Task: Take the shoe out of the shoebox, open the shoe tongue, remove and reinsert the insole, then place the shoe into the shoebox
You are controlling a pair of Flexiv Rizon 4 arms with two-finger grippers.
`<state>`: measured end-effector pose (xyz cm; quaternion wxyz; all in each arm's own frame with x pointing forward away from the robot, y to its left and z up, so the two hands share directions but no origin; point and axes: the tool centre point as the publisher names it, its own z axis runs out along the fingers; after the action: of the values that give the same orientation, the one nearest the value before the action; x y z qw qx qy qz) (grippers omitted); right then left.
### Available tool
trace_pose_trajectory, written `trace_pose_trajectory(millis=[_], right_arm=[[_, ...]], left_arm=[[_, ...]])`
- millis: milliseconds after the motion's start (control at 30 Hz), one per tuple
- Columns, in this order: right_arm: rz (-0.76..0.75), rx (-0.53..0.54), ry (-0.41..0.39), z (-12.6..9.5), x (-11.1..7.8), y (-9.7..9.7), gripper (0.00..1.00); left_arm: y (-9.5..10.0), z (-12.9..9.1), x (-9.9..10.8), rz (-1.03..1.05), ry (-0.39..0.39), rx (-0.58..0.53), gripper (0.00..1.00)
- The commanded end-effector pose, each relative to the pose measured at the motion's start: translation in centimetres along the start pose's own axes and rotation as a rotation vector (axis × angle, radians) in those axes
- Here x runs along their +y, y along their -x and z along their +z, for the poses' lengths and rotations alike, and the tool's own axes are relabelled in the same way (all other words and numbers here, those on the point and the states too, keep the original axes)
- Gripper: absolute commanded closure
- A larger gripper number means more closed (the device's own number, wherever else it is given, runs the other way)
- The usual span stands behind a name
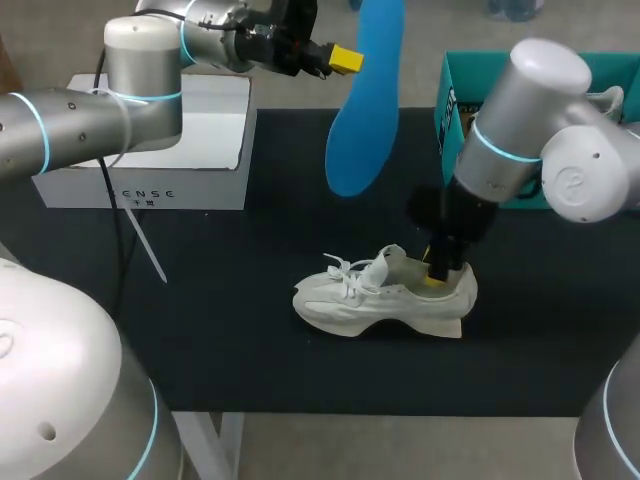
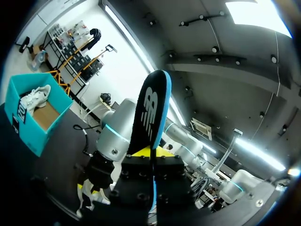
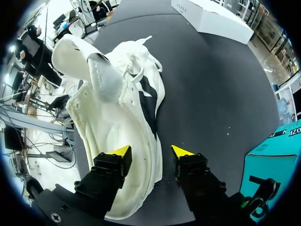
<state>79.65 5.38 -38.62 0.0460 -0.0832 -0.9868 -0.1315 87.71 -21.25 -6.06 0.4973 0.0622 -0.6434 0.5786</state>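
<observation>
The left arm (image 1: 60, 130) comes in high over the far side of the counter (image 1: 230, 340). Its jaws are shut on the edge of the blue insole (image 1: 365, 110), which hangs in the air, well above the shoe (image 1: 385, 295). The insole stands almost straight up and down. The shoe lies flat on the counter, long way across, toe to the left and heel to the right, with its tongue (image 1: 385, 262) pulled up. So I think the insole must be tipped over to lie along the shoe before it can slide in. The right arm (image 1: 520, 140) reaches down at the heel. Its jaws stand apart, one tip inside the shoe, one outside, the side wall between them, not pinched. The shoebox (image 1: 448, 100) waits behind, to the right.
</observation>
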Motion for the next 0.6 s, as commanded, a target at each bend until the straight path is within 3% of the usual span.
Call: trace_pose_trajectory(millis=[33,300,600], right_arm=[[-0.002,0.008,0.017,1.1,-0.1,0.1,1.0],[-0.013,0.022,0.026,1.4,0.2,-0.2,1.0],[-0.025,0.006,0.02,-0.2,0.2,-0.6,1.0]], left_arm=[[0.0,0.0,0.0,0.002,-0.001,-0.001,1.0],[0.0,0.0,0.0,0.002,-0.001,-0.001,1.0],[0.0,0.0,0.0,0.002,-0.001,-0.001,1.0]])
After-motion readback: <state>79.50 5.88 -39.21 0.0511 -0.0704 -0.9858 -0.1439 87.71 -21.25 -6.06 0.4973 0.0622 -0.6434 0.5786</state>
